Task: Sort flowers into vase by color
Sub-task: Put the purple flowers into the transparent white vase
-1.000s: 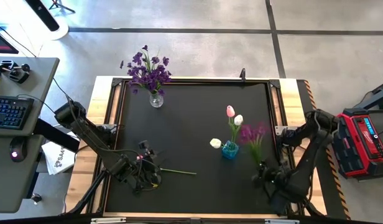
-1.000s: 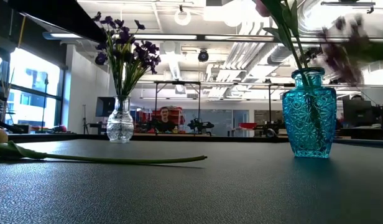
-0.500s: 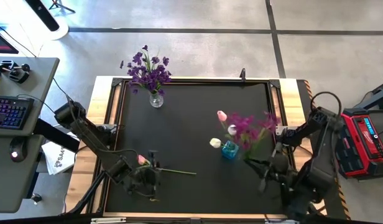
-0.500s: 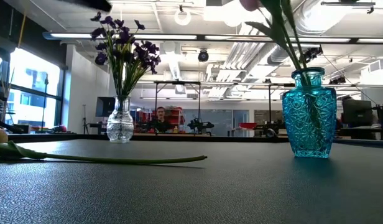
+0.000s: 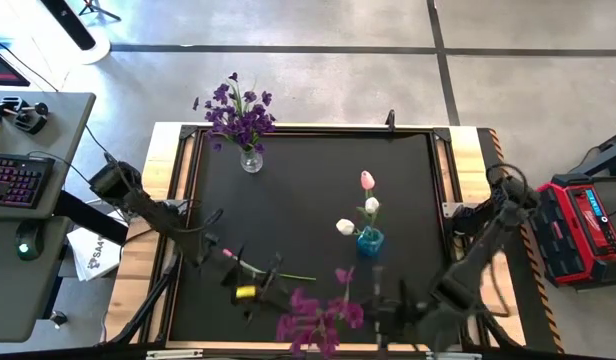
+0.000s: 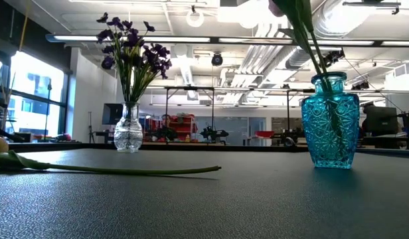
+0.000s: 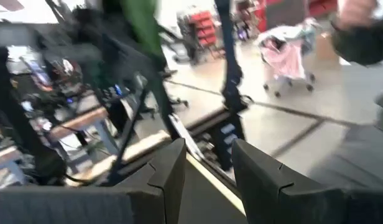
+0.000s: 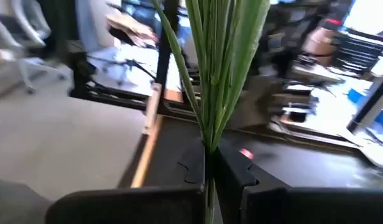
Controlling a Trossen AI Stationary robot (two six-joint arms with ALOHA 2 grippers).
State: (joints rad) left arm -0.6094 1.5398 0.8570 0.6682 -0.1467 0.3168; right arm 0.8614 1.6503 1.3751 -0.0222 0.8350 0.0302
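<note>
In the high view my right gripper (image 5: 368, 310) hovers near the table's near edge, shut on a purple flower spray (image 5: 316, 322). My left gripper (image 5: 268, 283) is open and hovers over the green stem of a pink tulip (image 5: 228, 254). That tulip lies flat on the black table, its stem (image 6: 125, 170) along the surface. A clear glass vase (image 5: 251, 160) at the far left holds purple flowers (image 6: 133, 50). A blue glass vase (image 5: 369, 241) right of centre holds pink and white tulips (image 5: 368, 181). In the left wrist view nothing is between my left gripper's (image 7: 209, 163) fingers. My right gripper pinches the spray's bundle of green stems (image 8: 210, 134) between its two fingers (image 8: 232, 171). It comes in roughly level from the table's right. The stems run on past the fingertips and the blossoms hang out toward the table's left, lifted clear of the table.
The table has a wooden frame (image 5: 178, 150) around its black mat. A desk with a keyboard (image 5: 18, 180) stands off the left side. A red box (image 5: 586, 225) stands off the right side. The mat between the two vases is bare.
My right gripper has swung from beside the blue vase toward the near edge and the table's left, rising and turning level. The purple spray went with it, tipping from upright to lying sideways in the air. My left gripper has risen and tipped from pointing down to level. The tulip stayed on the table.
</note>
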